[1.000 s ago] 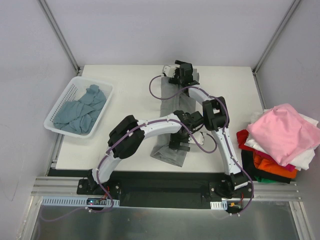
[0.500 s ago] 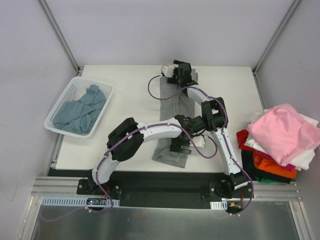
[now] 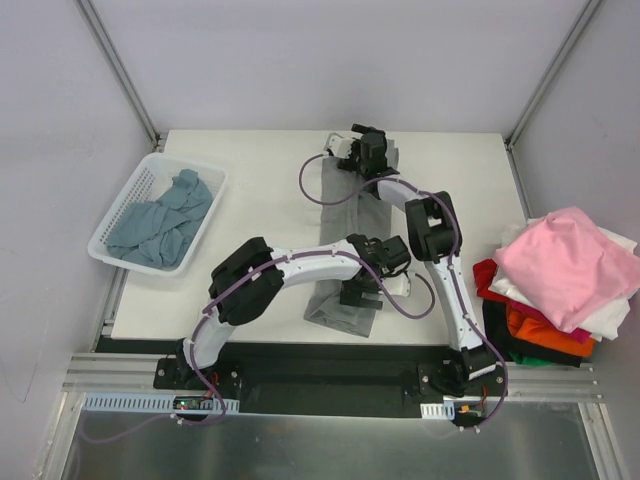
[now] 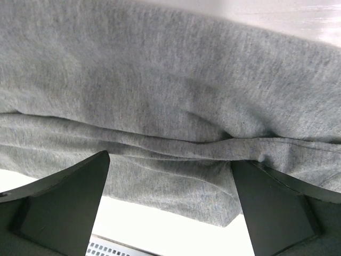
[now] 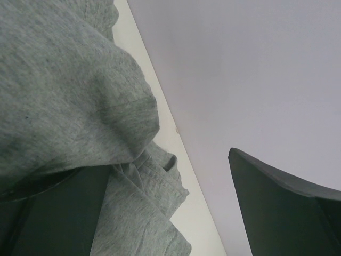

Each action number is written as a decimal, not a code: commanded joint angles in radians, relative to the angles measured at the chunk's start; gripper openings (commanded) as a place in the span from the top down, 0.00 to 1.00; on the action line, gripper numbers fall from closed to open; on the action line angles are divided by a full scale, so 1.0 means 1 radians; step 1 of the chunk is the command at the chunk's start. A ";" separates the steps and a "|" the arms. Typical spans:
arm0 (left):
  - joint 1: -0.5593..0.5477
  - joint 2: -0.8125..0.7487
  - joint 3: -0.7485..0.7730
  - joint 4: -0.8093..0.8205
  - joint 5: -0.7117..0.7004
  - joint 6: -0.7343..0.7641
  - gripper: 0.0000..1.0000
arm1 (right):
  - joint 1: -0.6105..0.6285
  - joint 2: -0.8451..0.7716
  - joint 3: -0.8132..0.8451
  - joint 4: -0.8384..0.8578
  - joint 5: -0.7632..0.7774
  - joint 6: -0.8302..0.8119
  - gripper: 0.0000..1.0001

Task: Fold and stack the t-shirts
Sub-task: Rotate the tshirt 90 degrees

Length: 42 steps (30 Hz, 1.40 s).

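Mid-table, the grey shirt (image 3: pixel 338 306) lies as a long band running from the far side toward the near edge, bunched into a thick fold at its near end.

- Left gripper (image 3: pixel 360 290): down on that near fold. In the left wrist view its fingers (image 4: pixel 58 208) are spread wide, and the grey shirt (image 4: pixel 160 80) fills the frame, with a crease running across the gap between them. I cannot see either finger pinching cloth.
- Right gripper (image 3: pixel 367 152): at the far end of the band. In the right wrist view the jaws are also wide apart. Cloth is draped over one finger, and the other finger (image 5: pixel 282 213) stands bare against the wall.
- I cannot tell from the top view whether the far end is lifted off the table (image 3: pixel 250 170).

Surroundings:
- White slatted basket (image 3: pixel 118 205) at the left of the table, holding crumpled blue-teal shirts (image 3: pixel 160 225), well apart from both arms.
- Stack at the table's right edge: pink shirt (image 3: pixel 565 265) on top, then a white shirt (image 3: pixel 612 320), an orange shirt (image 3: pixel 540 335) and a red shirt (image 3: pixel 487 280), all showing at the edges below.
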<state>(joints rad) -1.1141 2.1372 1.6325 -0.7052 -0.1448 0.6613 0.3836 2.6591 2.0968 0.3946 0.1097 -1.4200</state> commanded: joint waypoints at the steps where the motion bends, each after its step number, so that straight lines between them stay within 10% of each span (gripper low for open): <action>1: -0.012 0.000 -0.065 0.113 -0.051 -0.042 0.01 | -0.020 -0.116 -0.044 0.053 0.033 0.058 0.04; 18: -0.006 -0.092 -0.068 0.161 -0.196 0.006 0.01 | -0.012 -0.128 0.095 -0.010 0.114 0.053 0.04; 42: 0.010 -0.442 -0.192 0.217 -0.294 0.037 0.01 | -0.018 -0.536 -0.368 -0.107 0.242 0.058 0.04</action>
<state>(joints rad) -1.1236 1.7741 1.4635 -0.5034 -0.4274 0.6956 0.3744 2.2425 1.7691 0.3477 0.3038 -1.3891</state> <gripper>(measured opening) 0.993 0.963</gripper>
